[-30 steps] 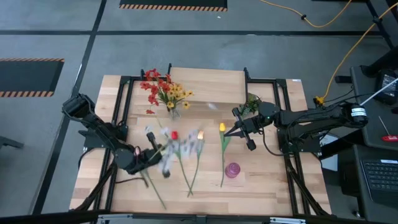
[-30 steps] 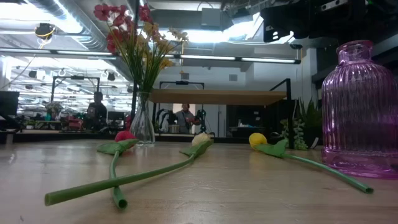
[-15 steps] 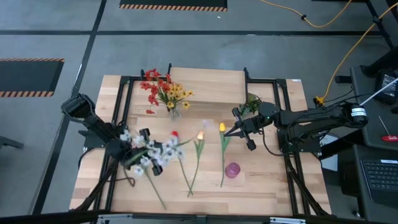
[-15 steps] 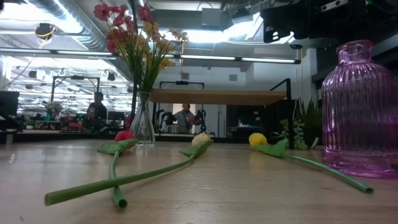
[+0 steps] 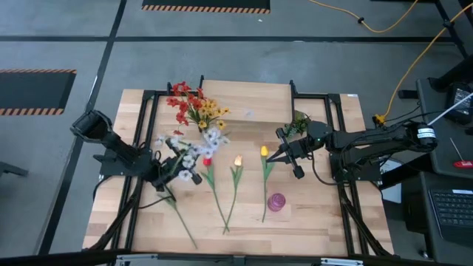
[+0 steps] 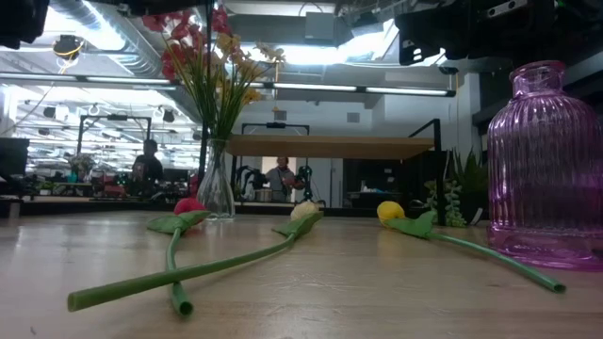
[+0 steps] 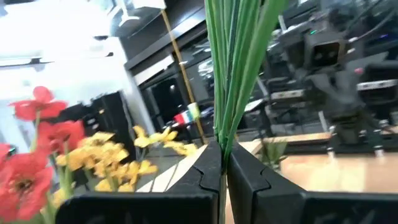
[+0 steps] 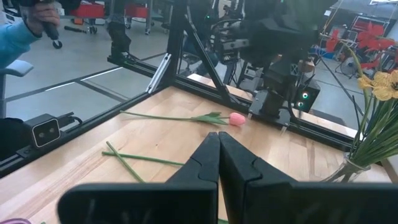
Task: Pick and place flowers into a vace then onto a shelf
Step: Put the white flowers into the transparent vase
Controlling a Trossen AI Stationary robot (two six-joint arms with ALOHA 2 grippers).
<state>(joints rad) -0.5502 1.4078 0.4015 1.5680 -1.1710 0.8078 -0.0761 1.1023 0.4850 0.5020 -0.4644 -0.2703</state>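
My left gripper is shut on a white spray of the flowers, held above the table's left half just near of the clear vase. That vase holds red and yellow-orange sprays. A red tulip, an orange one and a yellow one lie flat on the table. The purple vase stands near them. The shelf sits at the far edge. My right gripper hangs shut and empty beside the yellow tulip. My left gripper pinches the white spray's bundle of green stems between its two fingers, well below the blossoms. The stems run on past the fingertips. The spray is lifted clear of the table, its white blossoms pointing toward the far edge and the clear vase.
A pink tulip lies on the table under my left arm. A small green sprig stands at the far right. Black frame rails run along the table's sides.
My left gripper has moved toward the far edge and the clear vase, and has turned. The white spray has swung with it: its blossoms were out toward the table's middle and now point at the far edge next to the clear vase.
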